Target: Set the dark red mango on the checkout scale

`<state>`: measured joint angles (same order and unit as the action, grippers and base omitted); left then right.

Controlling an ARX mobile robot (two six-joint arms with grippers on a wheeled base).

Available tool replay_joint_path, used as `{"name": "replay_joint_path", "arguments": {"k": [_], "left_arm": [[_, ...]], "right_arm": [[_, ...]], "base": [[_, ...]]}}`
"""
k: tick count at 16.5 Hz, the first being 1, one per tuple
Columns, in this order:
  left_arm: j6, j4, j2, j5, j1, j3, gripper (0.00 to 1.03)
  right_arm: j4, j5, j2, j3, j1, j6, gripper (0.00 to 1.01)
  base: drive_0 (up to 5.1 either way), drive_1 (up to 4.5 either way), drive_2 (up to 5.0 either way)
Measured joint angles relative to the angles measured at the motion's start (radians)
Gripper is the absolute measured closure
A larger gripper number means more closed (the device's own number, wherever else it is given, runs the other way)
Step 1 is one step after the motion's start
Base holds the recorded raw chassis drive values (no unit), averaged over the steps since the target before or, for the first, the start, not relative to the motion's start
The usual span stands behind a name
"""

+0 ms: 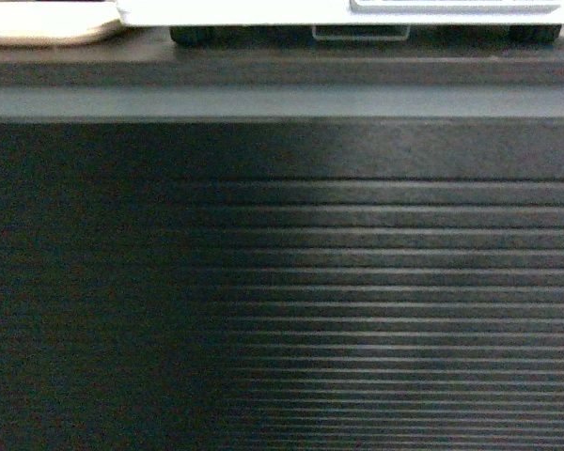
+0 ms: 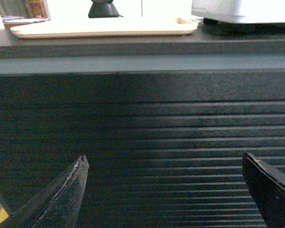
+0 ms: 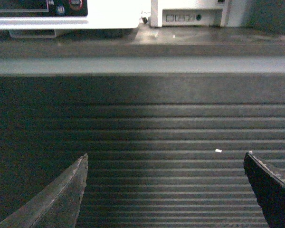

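While both sets of jaws gape empty, each arm faces the checkout [image 1: 282, 282] front.

dark pointed tool fingers [image 2: 66, 199] (scuffed edges)

matt ribbed checkout [image 1: 282, 282], glossy white scale [image 1: 338, 11]

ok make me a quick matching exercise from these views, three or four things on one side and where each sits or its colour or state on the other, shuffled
Things:
1. scale
2. beige tray
3. left gripper
4. checkout front

Descriptions:
A. dark, with horizontal ribs
B. open, nothing between the fingers
C. white body with a dark button panel, on the counter top
D. flat and pale, lying on the counter left of a white unit

Pairs: 1-C, 2-D, 3-B, 4-A
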<state>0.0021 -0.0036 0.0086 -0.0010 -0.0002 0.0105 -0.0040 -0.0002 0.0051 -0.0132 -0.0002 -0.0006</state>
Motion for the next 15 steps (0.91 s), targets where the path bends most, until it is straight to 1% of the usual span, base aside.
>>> {"name": "replay_joint_path", "arguments": {"k": [15], "left_arm": [[0.0,-0.003,0.0,0.0,0.0,0.0,0.05]], "right_arm": [[-0.002,0.0,0.0,0.0,0.0,0.0,0.03]], "base": [[0.0,0.0,0.0]]}}
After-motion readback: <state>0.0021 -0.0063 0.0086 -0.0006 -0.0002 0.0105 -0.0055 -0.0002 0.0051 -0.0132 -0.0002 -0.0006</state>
